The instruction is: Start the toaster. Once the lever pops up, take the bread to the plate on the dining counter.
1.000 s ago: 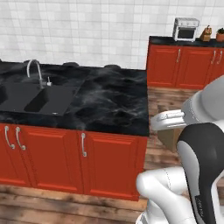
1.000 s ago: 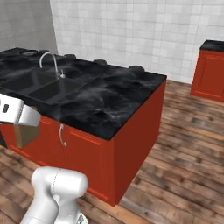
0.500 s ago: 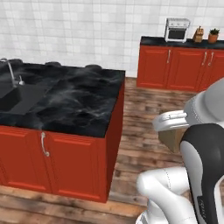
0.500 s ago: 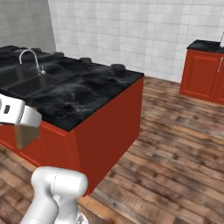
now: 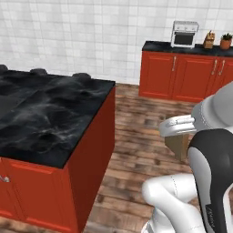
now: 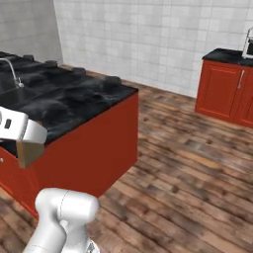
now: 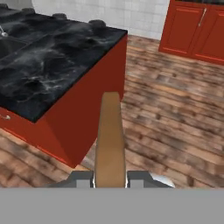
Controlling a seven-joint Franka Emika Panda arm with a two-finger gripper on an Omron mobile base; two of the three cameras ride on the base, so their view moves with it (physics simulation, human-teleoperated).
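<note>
My gripper [image 7: 110, 178] is shut on the bread [image 7: 110, 140], a thin tan slice seen edge-on and pointing away from the hand. From the left base view the bread [image 5: 178, 144] hangs below the white hand, above the wooden floor. In the right base view the gripper [image 6: 27, 144] holds the bread [image 6: 28, 152] in front of the island's red side. The black marble dining counter [image 5: 50, 113] with white veins and red panels lies to the left of the held slice. The toaster and the plate are out of view.
Dark stool tops [image 5: 82, 76] peek over the counter's far edge. A sink faucet [image 6: 12, 71] stands at its left end. Red cabinets [image 5: 186, 75] along the tiled wall carry a small silver oven [image 5: 184, 33]. Wooden floor [image 6: 188, 163] lies open between them.
Both base views have swung, so the camera has moved: the marble counter has slid left and the sink has left the left base view. The bread stays in my shut gripper.
</note>
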